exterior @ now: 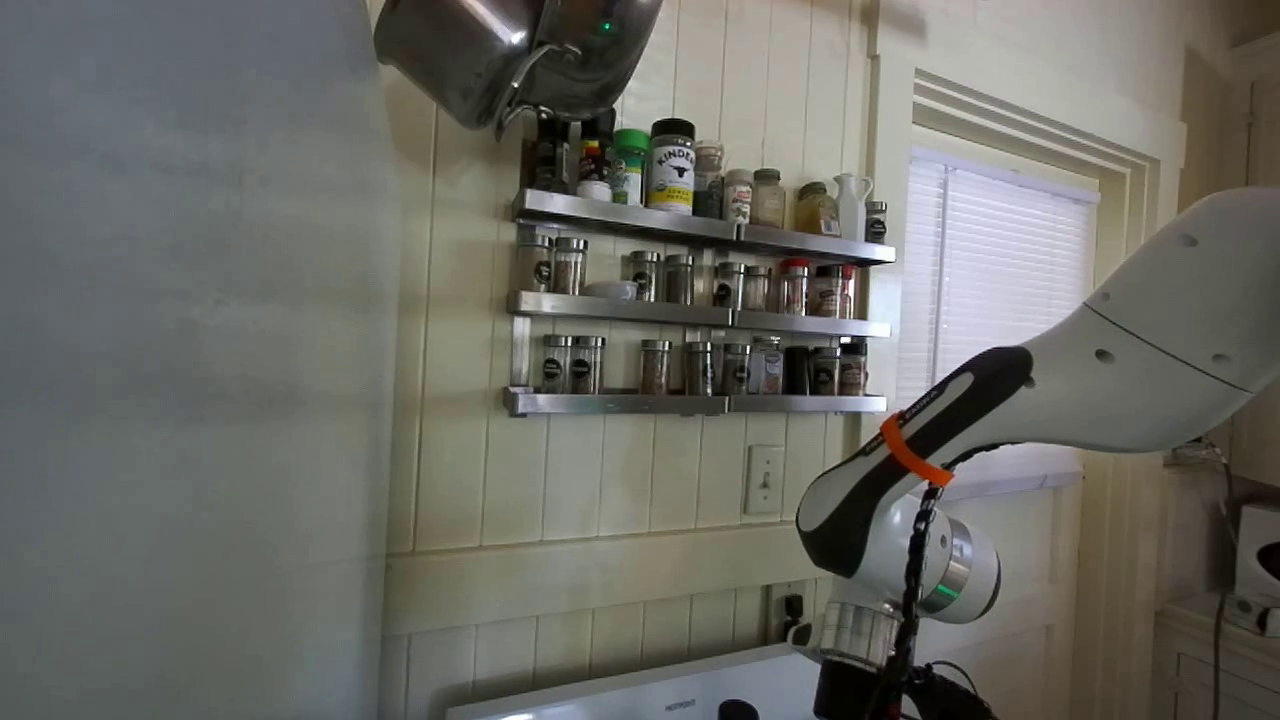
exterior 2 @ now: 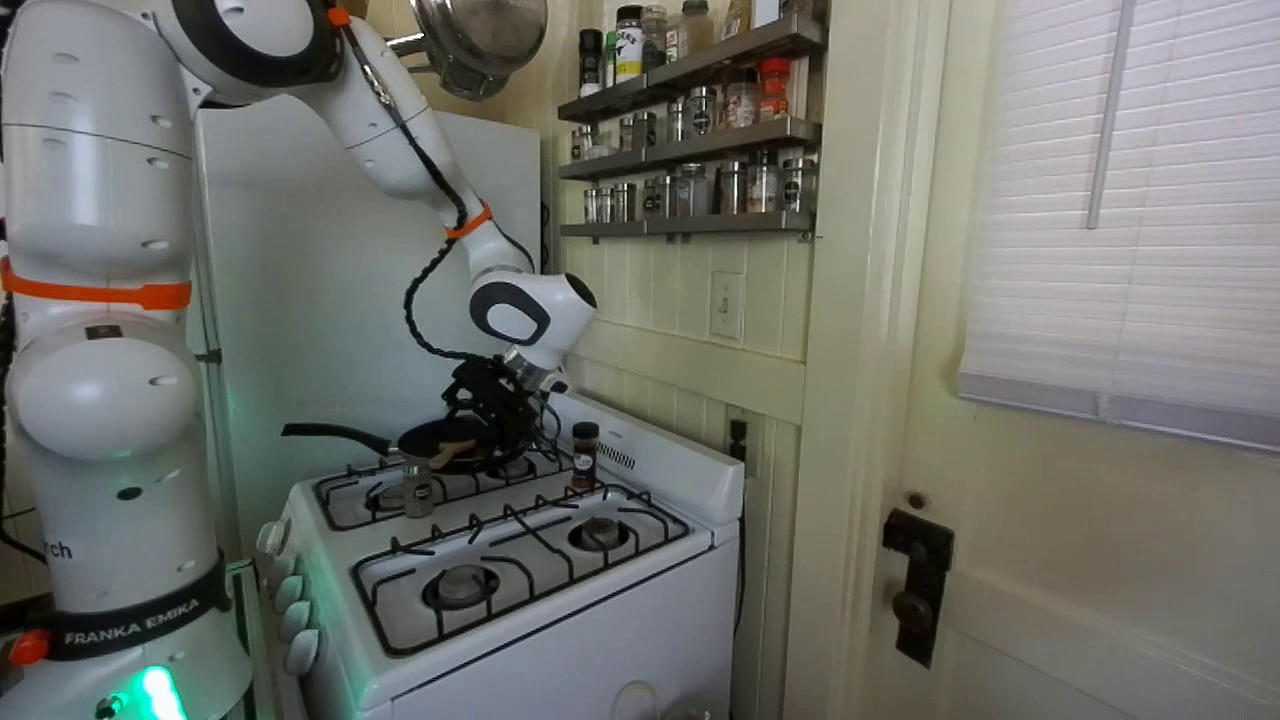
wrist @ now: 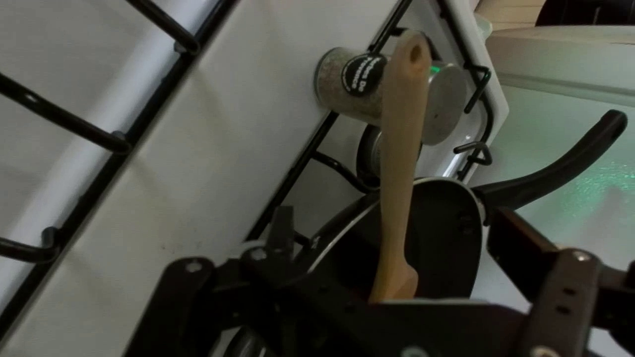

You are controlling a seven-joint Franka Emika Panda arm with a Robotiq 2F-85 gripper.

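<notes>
My gripper stands open over a black frying pan, its fingers wide apart on either side of the view. A wooden utensil lies in the pan, its handle reaching out past the rim; it appears between the fingers, and I see neither finger touching it. The gripper body hides its lower end. Under the handle's far end is a glass spice jar with a round black label. In an exterior view the gripper hangs low over the pan, with the utensil and the jar in front.
A white stove carries black grates and burners. A dark-lidded jar stands near its backguard. The pan's handle juts toward the fridge. Spice shelves and hanging pots are above.
</notes>
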